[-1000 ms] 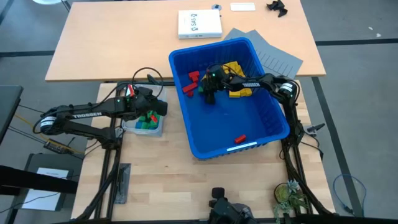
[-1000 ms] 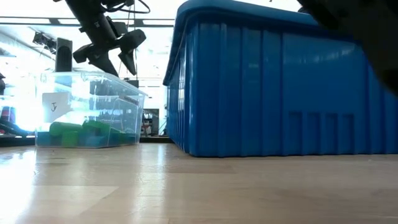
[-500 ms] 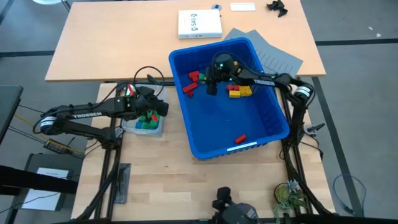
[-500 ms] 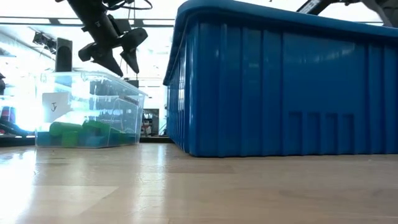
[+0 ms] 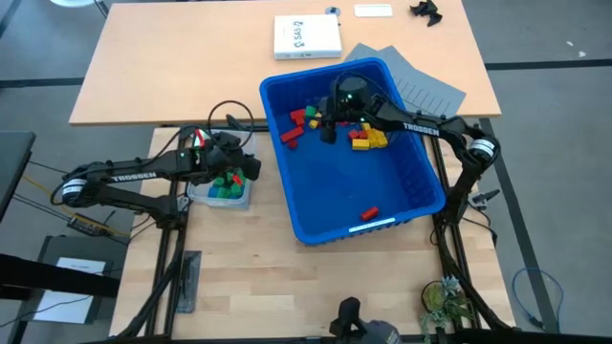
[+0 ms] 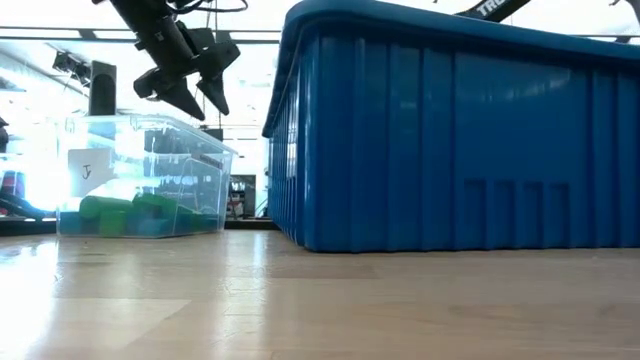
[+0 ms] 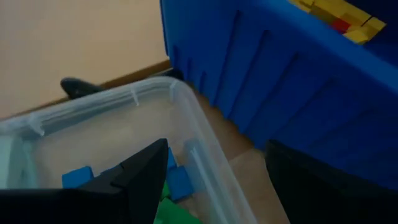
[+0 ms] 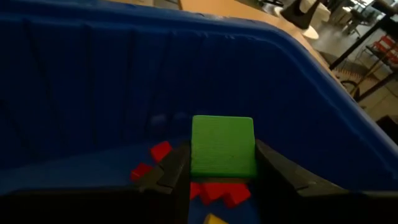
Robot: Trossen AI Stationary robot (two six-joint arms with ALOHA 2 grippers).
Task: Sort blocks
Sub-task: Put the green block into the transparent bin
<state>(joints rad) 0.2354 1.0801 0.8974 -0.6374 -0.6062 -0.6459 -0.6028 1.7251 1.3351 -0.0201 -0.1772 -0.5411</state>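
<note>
Inside the large blue plastic bin (image 5: 421, 196), the right gripper (image 5: 330, 119) is seen near the far wall, its two dark fingers partly closed on a green block (image 8: 222, 147). That block is a flat-faced, square-looking brick with a finely ribbed surface, clamped between the fingers and raised above the bin floor. Below and around it, loose red blocks (image 5: 298, 119) and yellow blocks (image 5: 368, 139) are scattered in a cluster at the far end of the bin; a single red block (image 5: 369, 212) lies apart near the near wall. The bin is smooth, rectangular, with vertical ribs along its outer walls.

Just beside the bin, the left gripper (image 6: 190, 85) is held above the small clear plastic tub (image 6: 205, 160), its tapered dark fingers spread wide with nothing between them. The tub is thin-walled and transparent, with rounded corners and a paper label on one side. Green blocks (image 6: 125, 212) and blue blocks (image 7: 78, 177) rest on its bottom.

Both containers stand on a pale wood-grain table (image 5: 239, 277). On the farther table, a white box (image 5: 306, 38) and grey sheets (image 5: 426, 86) are laid flat.
</note>
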